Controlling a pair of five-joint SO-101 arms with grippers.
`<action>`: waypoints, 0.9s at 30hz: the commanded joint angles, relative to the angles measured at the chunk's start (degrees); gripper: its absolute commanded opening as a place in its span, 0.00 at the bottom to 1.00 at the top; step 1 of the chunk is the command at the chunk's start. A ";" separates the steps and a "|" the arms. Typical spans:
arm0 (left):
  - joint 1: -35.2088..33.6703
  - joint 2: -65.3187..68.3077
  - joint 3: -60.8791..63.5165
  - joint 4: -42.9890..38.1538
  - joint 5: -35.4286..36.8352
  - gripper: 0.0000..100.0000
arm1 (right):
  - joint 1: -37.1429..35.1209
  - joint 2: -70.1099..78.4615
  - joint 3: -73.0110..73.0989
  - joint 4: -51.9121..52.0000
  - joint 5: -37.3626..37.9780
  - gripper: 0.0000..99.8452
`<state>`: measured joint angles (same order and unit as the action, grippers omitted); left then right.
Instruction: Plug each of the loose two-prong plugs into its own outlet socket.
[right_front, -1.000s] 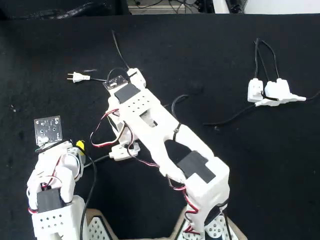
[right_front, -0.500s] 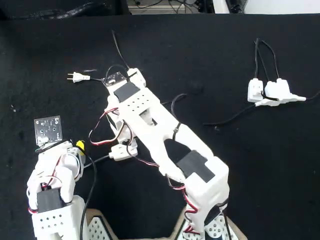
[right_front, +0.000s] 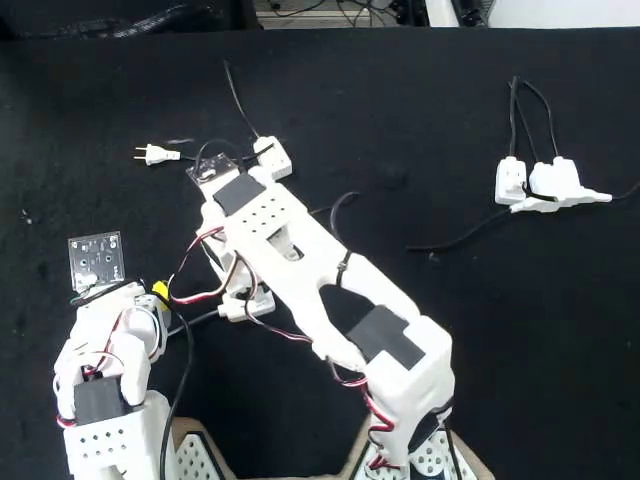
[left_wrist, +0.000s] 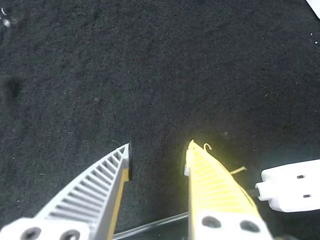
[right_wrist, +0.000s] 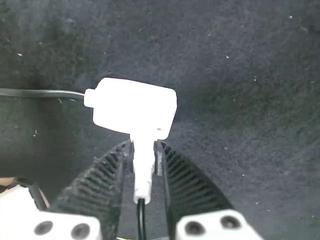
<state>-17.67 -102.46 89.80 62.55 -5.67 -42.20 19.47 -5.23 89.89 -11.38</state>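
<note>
My right gripper (right_wrist: 143, 146) is shut on a white two-prong plug (right_wrist: 143, 172). The plug's front end meets a white outlet socket (right_wrist: 131, 107), and its prongs are hidden. In the high view that socket (right_front: 272, 157) lies under the right arm. A second white plug (right_front: 155, 154) lies loose on the black table to the left, prongs pointing left. My left gripper (left_wrist: 159, 147) hangs open over bare cloth near the table's front left. A white socket (left_wrist: 292, 185) with two slots lies beside its yellow finger (left_wrist: 215, 190); it is the same socket (right_front: 245, 303) that the held plug meets.
Two more white socket blocks (right_front: 540, 183) with black cables lie together at the far right. Black cables (right_front: 238, 95) trail over the black table (right_front: 400, 120) toward its back edge. The left arm's base (right_front: 100, 400) stands at the front left.
The right arm has swung a little to the left, so another socket past its wrist now shows more fully. The left arm has not moved.
</note>
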 joint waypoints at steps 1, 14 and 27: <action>-0.66 -0.18 -3.38 -0.88 0.35 0.19 | -0.70 -0.40 -1.98 0.26 0.26 0.01; -0.66 -0.18 -3.47 -0.88 0.35 0.19 | 2.55 -0.48 -2.07 0.35 -1.76 0.01; -0.66 -0.18 -3.47 -0.88 0.35 0.19 | 2.90 -0.40 -1.89 0.26 -3.25 0.01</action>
<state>-17.67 -102.46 89.80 62.55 -5.67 -40.44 19.56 -5.23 89.89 -14.02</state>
